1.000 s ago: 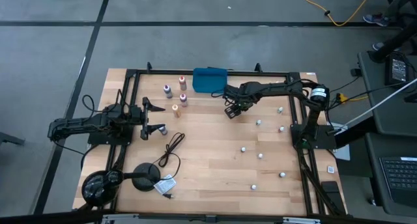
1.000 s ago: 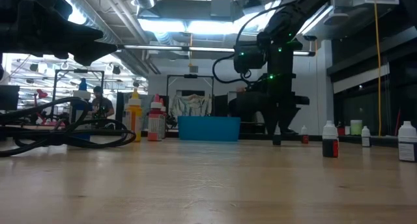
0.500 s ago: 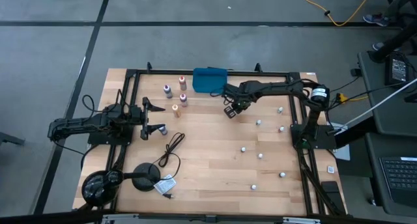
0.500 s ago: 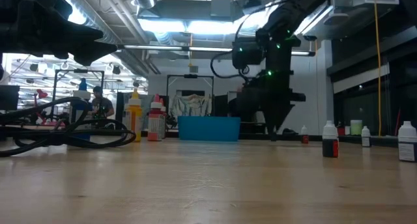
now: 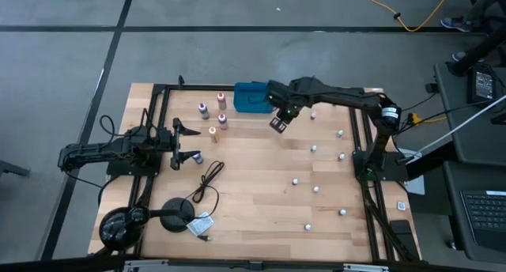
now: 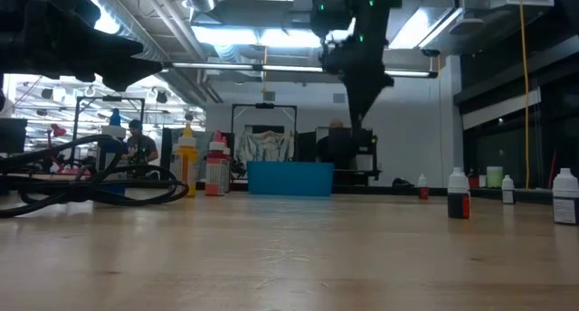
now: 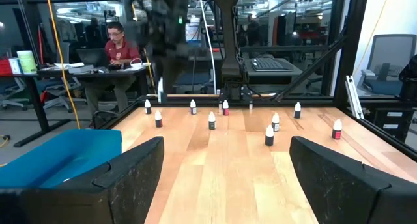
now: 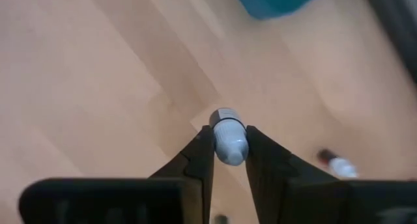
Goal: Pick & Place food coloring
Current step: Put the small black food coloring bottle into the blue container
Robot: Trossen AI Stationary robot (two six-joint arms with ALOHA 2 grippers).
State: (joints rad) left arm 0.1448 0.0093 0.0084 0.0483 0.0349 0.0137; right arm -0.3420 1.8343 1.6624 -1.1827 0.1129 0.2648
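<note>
My right gripper (image 5: 277,123) hangs high above the table, just right of the teal tray (image 5: 254,98), pointing down. It is shut on a small pale food coloring bottle (image 8: 227,136). Coloured food coloring bottles (image 5: 221,103) stand left of the tray. Several white-capped ones (image 5: 313,149) stand on their bases, scattered over the right half. My left gripper (image 5: 188,141) waits open and level at the left edge, with nothing between its fingers (image 7: 133,178). My right gripper pinches the small bottle between its two fingers (image 8: 197,160), coming from above and pointing down. The bottle's lower end (image 8: 225,118) sticks out past the fingertips. It hangs upright, lifted clear of the table.
A black cable (image 5: 209,181) and a black round stand (image 5: 180,213) lie at the near left. A red-bodied bottle (image 8: 339,164) sits on the wood close to the right gripper. Black rails (image 5: 365,185) frame the table. Bare wood lies in the middle.
My right gripper has risen from the tabletop to well above it, drifting slightly toward the tray and the far edge and rolling a little about its own axis. The small bottle has come up with it, lifted clear of the wood.
</note>
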